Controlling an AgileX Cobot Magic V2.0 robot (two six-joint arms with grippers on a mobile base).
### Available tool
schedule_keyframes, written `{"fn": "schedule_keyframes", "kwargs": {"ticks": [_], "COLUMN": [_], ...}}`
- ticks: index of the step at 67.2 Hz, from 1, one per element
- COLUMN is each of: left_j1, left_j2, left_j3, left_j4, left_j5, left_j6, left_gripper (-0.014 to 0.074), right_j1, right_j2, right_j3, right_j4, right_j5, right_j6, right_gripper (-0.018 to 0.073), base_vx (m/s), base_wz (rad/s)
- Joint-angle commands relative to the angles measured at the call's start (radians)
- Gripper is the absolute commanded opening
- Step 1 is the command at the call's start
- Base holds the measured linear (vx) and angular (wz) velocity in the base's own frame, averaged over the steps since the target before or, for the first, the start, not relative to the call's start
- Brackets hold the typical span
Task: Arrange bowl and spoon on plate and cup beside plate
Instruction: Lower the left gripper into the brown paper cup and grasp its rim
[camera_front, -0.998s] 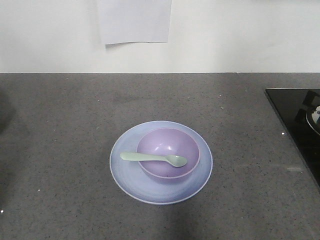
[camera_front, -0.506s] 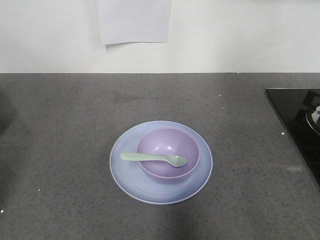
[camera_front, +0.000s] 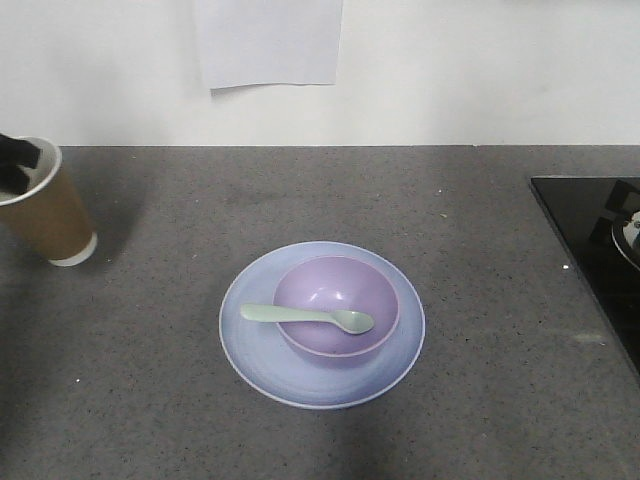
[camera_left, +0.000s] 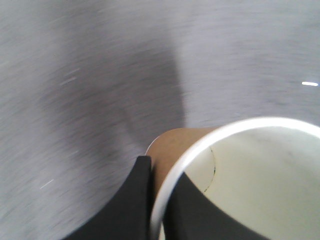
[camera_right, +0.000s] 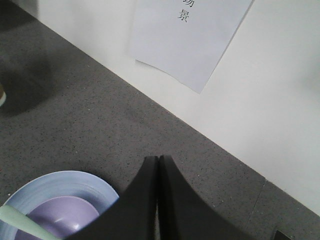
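Observation:
The lilac bowl (camera_front: 335, 290) sits on the pale blue plate (camera_front: 250, 350) at the counter's middle. The mint spoon (camera_front: 300, 316) lies across the bowl, its handle pointing left over the plate. At the far left the brown paper cup (camera_front: 45, 215) is tilted, and my left gripper (camera_front: 15, 160) pinches its rim. In the left wrist view the left gripper (camera_left: 160, 200) is shut on the cup (camera_left: 175, 145), one finger outside the wall and one inside. My right gripper (camera_right: 158, 160) hangs shut and empty to the right of the plate (camera_right: 75, 182) and the bowl (camera_right: 65, 215).
A black glass hob (camera_front: 600, 250) takes up the counter's right edge. A white wall runs along the back, with a paper sheet (camera_front: 268, 45) taped to it. Bare grey counter lies between the cup and the plate.
The cup, held by my left gripper, has come into view at the far left, where only a shadow showed before. Plate, bowl and spoon have not moved.

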Motion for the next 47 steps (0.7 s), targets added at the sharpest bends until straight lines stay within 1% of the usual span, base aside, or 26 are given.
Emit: {"fn": "schedule_keyframes", "kwargs": {"ticks": [1, 4, 9, 14, 19, 31, 37, 47], "left_j1": [-0.108, -0.155, -0.228, -0.275, -0.307, -0.35, -0.365, -0.384], "left_j2": [-0.051, -0.051, -0.051, -0.05, -0.042, -0.008, 0.009, 0.015], "left_j3": [-0.055, -0.066, -0.074, -0.074, -0.074, -0.074, -0.074, -0.074], "left_j4": [0.004, 0.029, 0.052, 0.06, 0.061, 0.061, 0.062, 0.086], "left_j5": [-0.015, -0.013, -0.013, -0.01, 0.004, 0.055, 0.062, 0.05], "left_j6": [-0.001, -0.011, -0.056, -0.08, -0.083, -0.131, -0.132, -0.133], "left_gripper": [-0.0008, -0.0008, -0.0007, -0.0008, -0.0008, -0.0008, -0.0008, -0.0008], "right_j1": [0.0, 0.0, 0.0, 0.0, 0.0, 0.0, 0.0, 0.0], "right_j2": [-0.022, -0.022, -0.022, -0.022, -0.022, -0.022, -0.022, -0.022], "right_j3": [-0.022, -0.022, -0.022, -0.022, -0.022, -0.022, -0.022, -0.022], "right_j4": [0.008, 0.008, 0.008, 0.008, 0.008, 0.008, 0.011, 0.011], "right_j5": [-0.06, -0.056, -0.047, -0.036, -0.027, -0.021, -0.021, -0.026], "right_j6": [-0.008, -0.008, -0.008, -0.008, -0.008, -0.01, -0.01, -0.01], "right_gripper": [-0.0011, -0.0011, -0.0011, -0.0011, -0.0011, -0.0011, -0.0011, -0.0011], "base_vx": [0.0, 0.0, 0.0, 0.0, 0.0, 0.0, 0.0, 0.0], "base_wz": [0.0, 0.0, 0.0, 0.0, 0.0, 0.0, 0.0, 0.0]}}
